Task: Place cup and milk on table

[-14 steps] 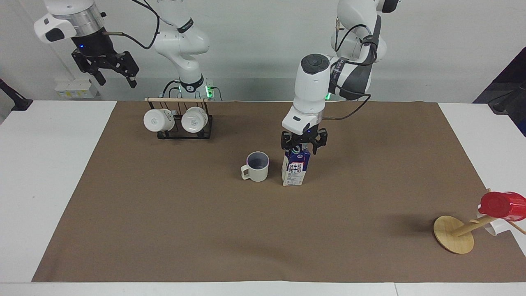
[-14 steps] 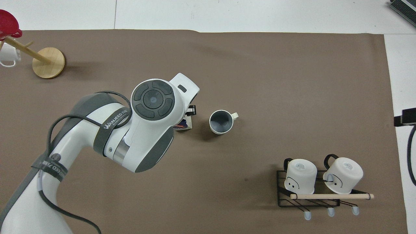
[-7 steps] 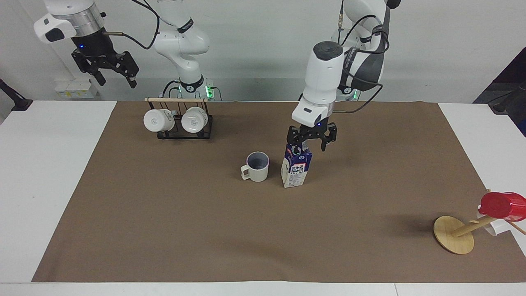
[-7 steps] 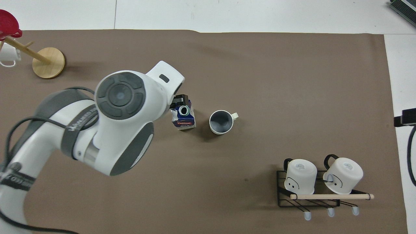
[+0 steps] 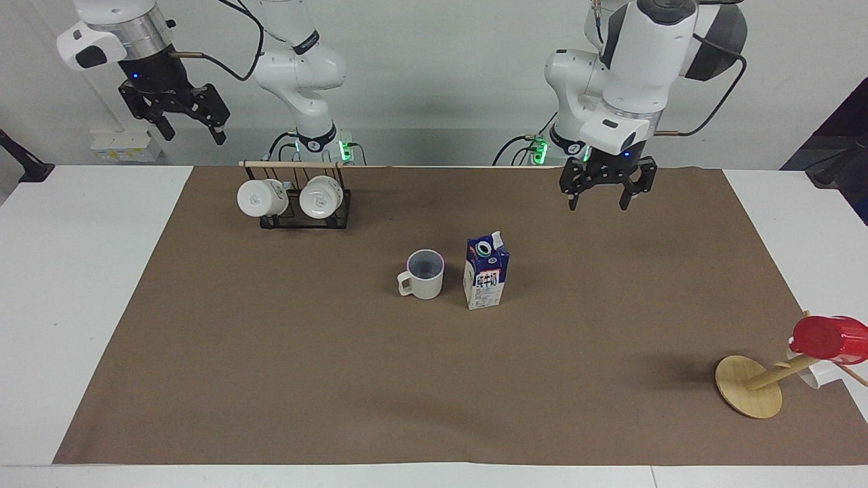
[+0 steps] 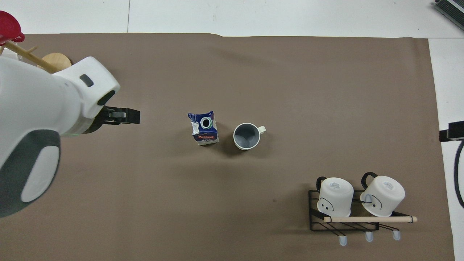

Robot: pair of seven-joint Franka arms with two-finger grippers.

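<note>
Arm positions: the right arm waits at its own end of the desk, with the right gripper raised high and clear of the surface; its jaws are spread and hold nothing. The left gripper hangs in the air over the brown sheet about midway between the robots' edge and the opposite edge, toward the left arm's end; its jaws point down, stand apart and hold nothing.

Rack: a black wire mug rack with a wooden rail stands on the sheet near the robots' edge, toward the right arm's end. Two glossy white mugs lie on it side by side.

Task items: the cup and the milk carton stand upright on the sheet near the middle of the desk, well apart from both grippers. They stand just beside each other without touching, the cup toward the right arm's end and the milk carton toward the left arm's end. The cup's mouth faces up and its handle points toward the right arm's end. The carton's round cap sits on the sloped top.

Stand: a wooden cup stand with a round base sits farthest from the robots, at the left arm's end of the sheet. It carries a red cup on a slanted peg.
</note>
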